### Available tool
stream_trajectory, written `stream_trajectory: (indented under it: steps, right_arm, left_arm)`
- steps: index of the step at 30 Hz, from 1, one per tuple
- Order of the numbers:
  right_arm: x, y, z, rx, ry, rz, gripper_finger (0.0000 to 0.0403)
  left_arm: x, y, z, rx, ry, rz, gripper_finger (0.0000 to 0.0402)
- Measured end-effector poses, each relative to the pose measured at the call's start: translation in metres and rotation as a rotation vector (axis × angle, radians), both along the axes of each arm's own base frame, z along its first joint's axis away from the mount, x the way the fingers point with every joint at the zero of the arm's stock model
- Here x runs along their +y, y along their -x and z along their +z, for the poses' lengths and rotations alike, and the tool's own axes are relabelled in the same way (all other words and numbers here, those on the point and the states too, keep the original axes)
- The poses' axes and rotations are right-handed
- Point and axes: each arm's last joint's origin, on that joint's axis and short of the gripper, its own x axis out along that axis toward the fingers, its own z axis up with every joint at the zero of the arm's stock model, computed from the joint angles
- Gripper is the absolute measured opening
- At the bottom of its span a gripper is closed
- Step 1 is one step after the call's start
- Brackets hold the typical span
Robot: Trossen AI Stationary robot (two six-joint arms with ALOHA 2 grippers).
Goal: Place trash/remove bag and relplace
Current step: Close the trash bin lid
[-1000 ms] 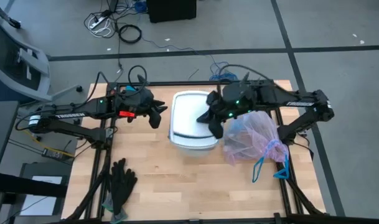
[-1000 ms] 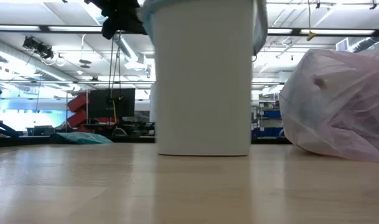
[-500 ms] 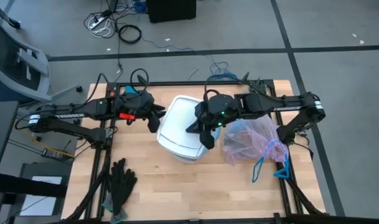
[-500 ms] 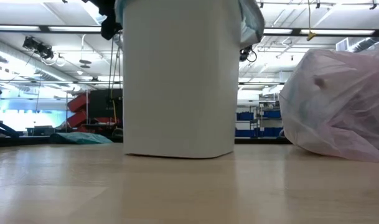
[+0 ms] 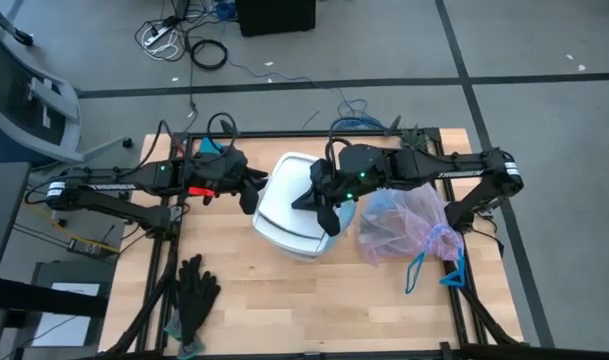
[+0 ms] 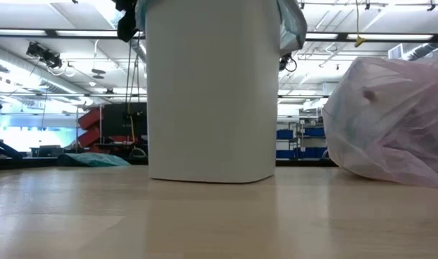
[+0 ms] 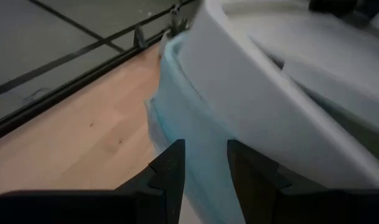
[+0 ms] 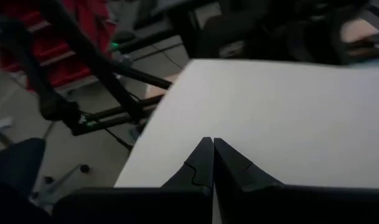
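Bag (image 5: 409,228) — pale pink-lavender, translucent (blue drawstring ties) — lies crumpled, full.

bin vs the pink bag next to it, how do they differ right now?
The white bin stands upright with rigid straight walls; the pink bag lies slumped and crumpled. The bin is opaque, the bag translucent, with blue ties. The left gripper and right gripper are at the bin; neither touches the bag. Both rest on the wooden table.

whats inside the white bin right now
Looking down from above, the white bin shows a white lid with a light-blue bag draped over its rim. The right gripper covers part of the lid, and the bin's bottom cannot be seen.
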Motion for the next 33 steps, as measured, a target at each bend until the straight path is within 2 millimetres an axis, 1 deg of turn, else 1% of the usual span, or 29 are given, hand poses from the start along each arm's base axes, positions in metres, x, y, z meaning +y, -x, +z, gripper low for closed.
stream_trajectory:
  steps: [4,7,11,16,18,21,27,30,33]
  right_arm:
    - [0.003,-0.008,0.001,-0.056,-0.015,0.048,0.0]
    - [0.003,-0.011,-0.003,-0.044,-0.021,0.064,0.0]
    - [0.003,-0.012,-0.014,0.05,-0.017,0.067,0.0]
    - [0.001,-0.005,-0.024,0.185,-0.012,0.004,0.0]
    - [0.0,-0.002,-0.02,0.172,-0.011,-0.02,0.0]
    - [0.0,-0.001,-0.018,0.167,-0.011,-0.025,0.0]
    - [-0.001,-0.001,-0.021,0.186,0.002,-0.034,0.0]
    - [-0.006,-0.001,-0.022,0.19,0.01,-0.052,0.0]
    - [-0.014,-0.002,-0.022,0.19,0.011,-0.078,0.0]
  left_arm:
    - [-0.001,-0.002,0.004,-0.048,0.001,-0.001,0.0131]
    - [-0.002,-0.002,0.004,-0.05,0.001,-0.002,0.0131]
    - [-0.002,-0.002,0.004,-0.049,0.001,-0.002,0.0131]
    - [-0.002,0.001,-0.001,0.012,0.0,0.006,0.0131]
    - [-0.001,0.005,-0.004,0.053,-0.004,0.022,0.0131]
    - [-0.002,0.008,-0.002,0.048,-0.004,0.02,0.0131]
    - [-0.016,0.007,0.017,-0.127,-0.033,-0.097,0.0131]
    - [-0.022,0.006,0.024,-0.193,-0.049,-0.154,0.0131]
    - [-0.025,0.006,0.026,-0.211,-0.04,-0.2,0.0131]
